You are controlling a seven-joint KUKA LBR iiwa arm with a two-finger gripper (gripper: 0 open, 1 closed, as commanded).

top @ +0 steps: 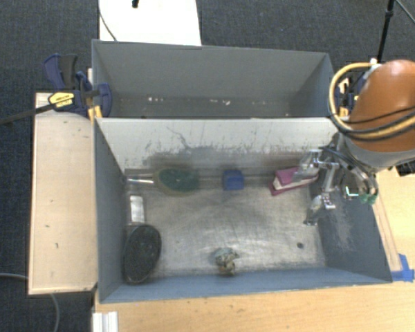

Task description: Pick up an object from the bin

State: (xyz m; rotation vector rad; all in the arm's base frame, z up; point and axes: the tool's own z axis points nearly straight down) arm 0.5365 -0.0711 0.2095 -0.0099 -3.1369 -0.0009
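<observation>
Dark carpet around grey metal bin [214,138]. Likeliest pick, judged by nearness: magenta block [288,179], lying at right end of back wall. Just beside it, to the right: gripper [319,209], low near right wall, nothing visibly held; open or closed, cannot tell. Farther left along back wall: blue cube [233,180], green oval [178,180]. Well apart, at front left: black oval pad [140,253]. For a clean grasp: centre over block, straddle narrow sides, keep clear of wall.
</observation>
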